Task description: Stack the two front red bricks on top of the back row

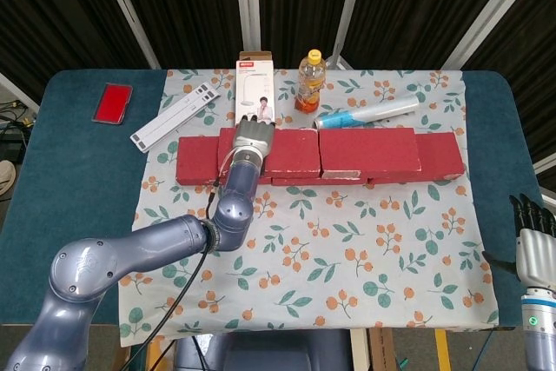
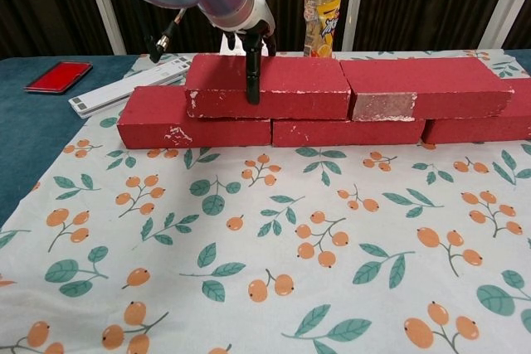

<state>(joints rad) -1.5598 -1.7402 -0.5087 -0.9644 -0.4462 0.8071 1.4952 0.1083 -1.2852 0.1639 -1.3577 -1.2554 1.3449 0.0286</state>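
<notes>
Three red bricks form the bottom row, its left brick (image 1: 195, 161) (image 2: 191, 118) sticking out past the stack. Two more lie on top: the upper left brick (image 1: 294, 152) (image 2: 294, 87) and the upper right brick (image 1: 369, 149) (image 2: 427, 84), end to end. My left hand (image 1: 252, 136) (image 2: 247, 26) grips the upper left brick near its left end, thumb (image 2: 250, 72) down the front face and the other fingers over the top towards the back. My right hand (image 1: 534, 236) hangs off the table's front right corner, holding nothing.
Behind the bricks stand an orange drink bottle (image 1: 310, 81) (image 2: 321, 6) and a white box (image 1: 256, 86). A blue-white tool (image 1: 369, 112) lies at back right, a white strip (image 1: 178, 115) (image 2: 124, 87) and a red case (image 1: 113, 103) (image 2: 58, 76) at back left. Floral cloth (image 1: 330, 258) covers the front.
</notes>
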